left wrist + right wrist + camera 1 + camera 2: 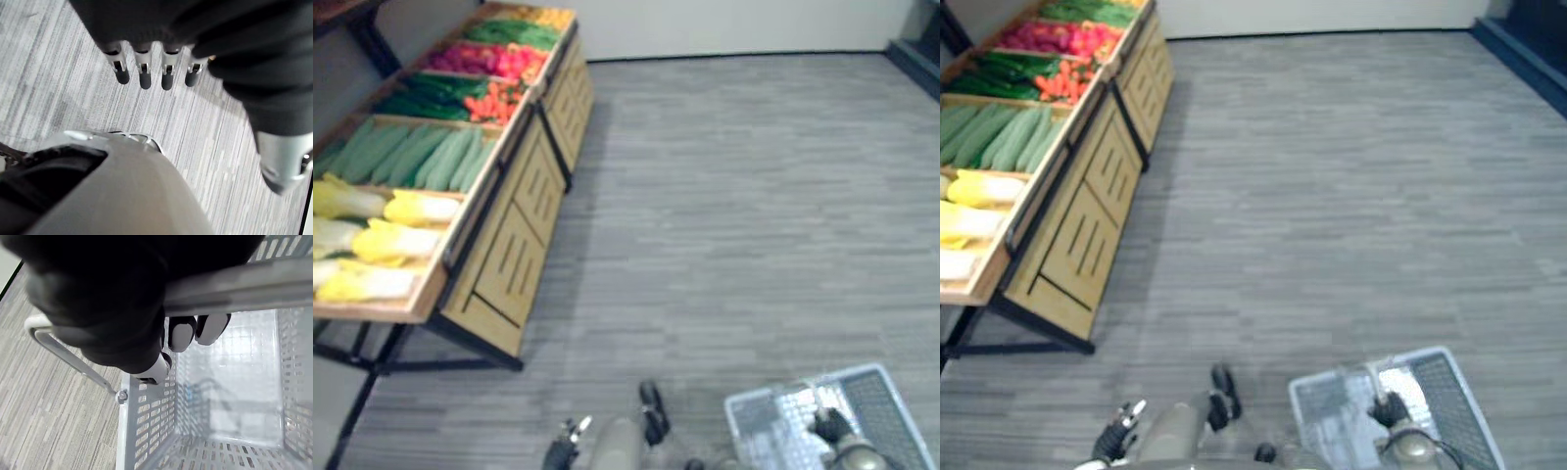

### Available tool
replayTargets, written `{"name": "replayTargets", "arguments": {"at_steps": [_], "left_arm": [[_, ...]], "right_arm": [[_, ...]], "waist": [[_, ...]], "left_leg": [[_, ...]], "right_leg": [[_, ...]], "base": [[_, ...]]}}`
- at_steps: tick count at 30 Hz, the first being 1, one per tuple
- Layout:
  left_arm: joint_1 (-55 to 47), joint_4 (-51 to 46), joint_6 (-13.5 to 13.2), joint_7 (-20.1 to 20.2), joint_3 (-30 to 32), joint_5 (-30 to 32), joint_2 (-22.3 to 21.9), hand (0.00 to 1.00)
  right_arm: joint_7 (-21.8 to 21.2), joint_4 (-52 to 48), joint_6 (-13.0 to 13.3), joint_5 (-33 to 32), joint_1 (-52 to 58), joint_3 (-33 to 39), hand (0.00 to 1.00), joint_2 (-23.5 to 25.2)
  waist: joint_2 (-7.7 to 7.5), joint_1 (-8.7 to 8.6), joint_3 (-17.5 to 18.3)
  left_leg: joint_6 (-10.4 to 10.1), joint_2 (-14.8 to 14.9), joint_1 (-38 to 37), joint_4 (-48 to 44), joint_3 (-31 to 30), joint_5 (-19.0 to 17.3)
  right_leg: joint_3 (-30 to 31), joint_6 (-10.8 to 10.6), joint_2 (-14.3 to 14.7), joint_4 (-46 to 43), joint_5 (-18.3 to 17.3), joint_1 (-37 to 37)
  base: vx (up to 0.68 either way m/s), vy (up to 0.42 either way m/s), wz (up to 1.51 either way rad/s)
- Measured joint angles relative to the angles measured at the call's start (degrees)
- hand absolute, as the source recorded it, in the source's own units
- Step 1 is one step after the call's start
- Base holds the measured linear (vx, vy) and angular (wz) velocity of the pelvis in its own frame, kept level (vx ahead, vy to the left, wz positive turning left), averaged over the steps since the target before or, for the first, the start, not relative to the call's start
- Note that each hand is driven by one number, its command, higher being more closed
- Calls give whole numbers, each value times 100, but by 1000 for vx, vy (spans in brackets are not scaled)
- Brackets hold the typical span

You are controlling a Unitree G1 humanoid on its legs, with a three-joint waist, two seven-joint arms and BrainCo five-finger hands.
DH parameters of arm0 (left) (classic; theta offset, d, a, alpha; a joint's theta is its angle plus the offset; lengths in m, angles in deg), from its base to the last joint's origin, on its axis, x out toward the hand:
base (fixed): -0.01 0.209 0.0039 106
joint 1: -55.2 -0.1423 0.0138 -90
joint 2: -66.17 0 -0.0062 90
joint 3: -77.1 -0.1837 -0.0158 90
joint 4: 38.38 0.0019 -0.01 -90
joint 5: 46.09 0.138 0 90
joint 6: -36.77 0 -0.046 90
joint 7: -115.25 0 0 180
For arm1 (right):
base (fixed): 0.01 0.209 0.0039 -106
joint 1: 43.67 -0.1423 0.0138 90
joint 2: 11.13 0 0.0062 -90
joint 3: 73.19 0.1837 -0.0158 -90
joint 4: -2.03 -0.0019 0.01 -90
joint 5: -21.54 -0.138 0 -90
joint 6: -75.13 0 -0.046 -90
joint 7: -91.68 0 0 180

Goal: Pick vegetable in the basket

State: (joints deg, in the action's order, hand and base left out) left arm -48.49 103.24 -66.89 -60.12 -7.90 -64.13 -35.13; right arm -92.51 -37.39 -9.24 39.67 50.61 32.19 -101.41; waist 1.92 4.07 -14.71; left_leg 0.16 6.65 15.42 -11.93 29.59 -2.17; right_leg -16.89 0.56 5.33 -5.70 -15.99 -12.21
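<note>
Fingers [182, 333] of the right hand [98, 298] are clamped round the basket [146, 431] handle [234, 284]; left hand [145, 73] is seen slack, spread. Cucumbers [421, 152], upper left: probably firm, slick, best gripped mid-length.

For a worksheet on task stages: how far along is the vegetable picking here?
Done: the right hand is curled round the basket handle. In hand: the grey basket, with nothing inside. Remaining: the open left hand hangs above the floor, apart from the vegetable stand; no vegetable picked yet.
</note>
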Motion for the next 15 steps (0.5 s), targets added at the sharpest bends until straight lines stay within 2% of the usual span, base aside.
{"name": "replayTargets", "arguments": {"at_steps": [1, 2, 3, 4, 5, 6, 8, 10, 11, 12, 13, 14, 15], "left_arm": [[-13, 4, 15, -43, 96, -27, 89, 0], [21, 41, 36, -119, 170, -98, 248, 0], [1, 66, 39, -176, 209, -103, 231, 0], [21, 125, 46, -232, 220, -132, 251, 0], [34, 161, 47, -277, 193, -172, 361, 0], [34, 178, 47, -306, 190, -193, 373, 0], [158, 197, 54, -333, 208, -205, 384, 0], [353, 168, 123, -322, 234, -207, 430, 0], [572, 152, 255, -303, 258, -208, 450, 0], [689, 158, 319, -294, 336, -208, 452, 0], [725, 153, 358, -296, 391, -210, 440, 0], [677, 147, 449, -300, 481, -212, 420, 0], [611, 137, 456, -299, 544, -212, 408, 0]], "right_arm": [[5, 106, -5, -1, -21, 5, 100, 75], [18, 295, 3, -7, -43, -15, 100, 195], [38, 398, 9, -8, -126, -31, 100, 165], [99, 648, 38, 1, -258, -37, 100, 190], [146, 733, 63, -1, -305, -13, 100, 247], [173, 734, 79, -4, -292, 6, 100, 277], [290, 735, 203, -93, -173, 23, 100, 288], [398, 760, 262, -213, -140, 29, 100, 306], [475, 789, 337, -329, -120, 70, 100, 312], [518, 823, 343, -346, -117, 180, 100, 331], [537, 849, 340, -347, -125, 244, 100, 344], [566, 852, 334, -367, -126, 281, 100, 361], [554, 847, 320, -400, -125, 281, 100, 376]], "waist": [[-226, 62, 109], [-531, 74, 264], [-533, 119, 272], [-681, 41, 219], [-706, -26, 171], [-674, -34, 151], [-469, -113, 45], [-414, -171, 21], [-429, -228, 24], [-462, -225, 24], [-476, -215, 14], [-511, -189, 16], [-541, -161, 32]], "left_leg": [[429, -155, 130, -251, -3, 114], [616, -413, 86, -496, -21, 55], [637, -461, -33, -442, -75, 40], [1103, -654, -246, -332, -303, -138], [1071, -708, -502, -315, -650, -283], [1026, -703, -673, -304, -841, -359], [768, -555, -1297, -139, -1622, -506], [651, -456, -1518, -31, -2143, -572], [505, -427, -1591, -51, -2694, -699], [391, -449, -1623, -179, -2967, -848], [303, -471, -1653, -314, -3127, -978], [127, -495, -1778, -715, -3448, -1400], [54, -514, -1859, -847, -3535, -1568]], "right_leg": [[-131, -202, -244, -561, -544, 200], [-192, -458, -607, -1618, -815, 504], [-262, -482, -746, -2553, -796, 863], [-328, -729, -1220, -4327, -229, 1520], [-315, -540, -1476, -5065, -186, 1796], [-313, -464, -1503, -5049, -257, 1830], [-255, -532, -1359, -3760, -272, 1815], [38, -658, -1190, -2655, -194, 2001], [629, -935, -1112, -1540, 90, 2240], [998, -995, -1137, -994, 345, 2329], [1193, -1002, -1166, -787, 470, 2367], [1484, -958, -1190, -866, 680, 2407], [1535, -897, -1192, -1007, 721, 2401]], "base": [[418, 92, 41], [456, 74, 41], [441, 57, 56], [548, 49, 88], [527, 45, 109], [567, -4, 126], [683, -71, 143], [500, -141, 165], [462, -203, 200], [560, -299, 179], [467, -340, 154], [485, -384, 122], [517, -463, 116]]}}
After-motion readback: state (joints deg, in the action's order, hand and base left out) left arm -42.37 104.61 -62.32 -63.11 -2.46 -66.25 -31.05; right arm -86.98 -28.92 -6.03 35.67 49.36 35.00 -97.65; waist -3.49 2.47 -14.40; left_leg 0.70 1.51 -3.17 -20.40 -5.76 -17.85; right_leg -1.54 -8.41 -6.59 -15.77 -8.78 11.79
